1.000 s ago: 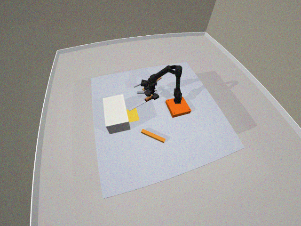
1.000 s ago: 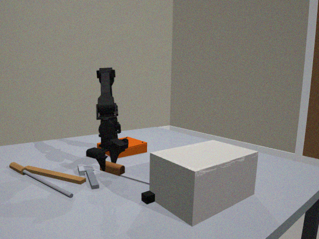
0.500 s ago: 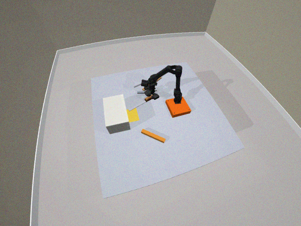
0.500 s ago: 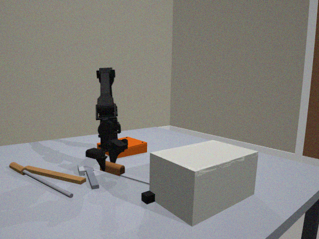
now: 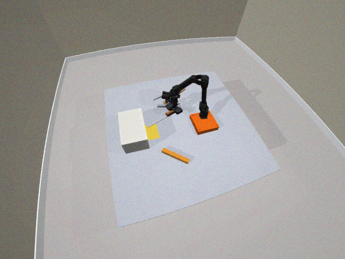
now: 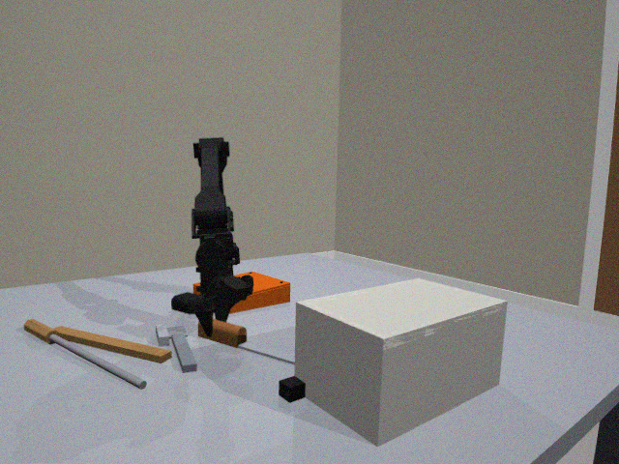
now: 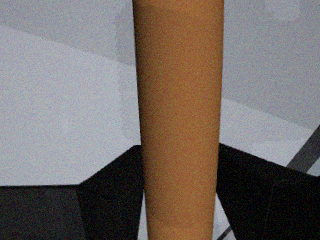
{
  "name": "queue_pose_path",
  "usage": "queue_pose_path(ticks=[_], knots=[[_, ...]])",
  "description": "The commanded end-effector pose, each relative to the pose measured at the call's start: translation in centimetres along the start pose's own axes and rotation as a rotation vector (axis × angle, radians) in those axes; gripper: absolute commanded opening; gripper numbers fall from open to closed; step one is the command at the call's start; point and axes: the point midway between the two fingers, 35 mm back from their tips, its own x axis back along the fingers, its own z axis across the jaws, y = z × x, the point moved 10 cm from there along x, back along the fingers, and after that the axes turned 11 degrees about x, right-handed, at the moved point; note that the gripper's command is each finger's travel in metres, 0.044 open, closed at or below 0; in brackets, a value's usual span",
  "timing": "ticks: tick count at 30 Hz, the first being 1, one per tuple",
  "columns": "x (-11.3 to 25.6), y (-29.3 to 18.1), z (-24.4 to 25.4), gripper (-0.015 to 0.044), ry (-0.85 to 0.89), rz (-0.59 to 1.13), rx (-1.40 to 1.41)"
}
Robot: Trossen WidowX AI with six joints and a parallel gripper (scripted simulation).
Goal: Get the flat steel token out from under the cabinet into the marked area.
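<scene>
My gripper (image 5: pixel 173 110) (image 6: pixel 215 327) (image 7: pixel 175 152) is shut on the brown handle (image 5: pixel 168 113) (image 6: pixel 225 333) (image 7: pixel 181 90) of a tool with a thin metal rod (image 5: pixel 158 121) (image 6: pixel 264 354). The rod points at the white cabinet (image 5: pixel 131 125) (image 6: pixel 399 309), and its far end shows by the cabinet's front edge, at the corner of the yellow marked area (image 5: pixel 153 132). In the exterior view the cabinet hides that end. The vent slots and the steel token are not visible in any view.
An orange bar (image 5: pixel 175 155) lies on the table beyond the marked area. On the other side lie a grey rod (image 6: pixel 100 362) with a wooden handle, a wooden bar (image 6: pixel 114 344) and a grey T-shaped piece (image 6: pixel 184 352). A black cube (image 6: pixel 291 389) is beside the cabinet.
</scene>
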Motion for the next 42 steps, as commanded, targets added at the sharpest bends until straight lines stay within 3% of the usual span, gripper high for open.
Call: queue_pose_path(ticks=[1,42], knots=[[0.0,0.0,0.0,0.0000,-0.002,0.000,-0.002],[0.0,5.8,-1.2,0.0000,0.001,0.000,-0.016]])
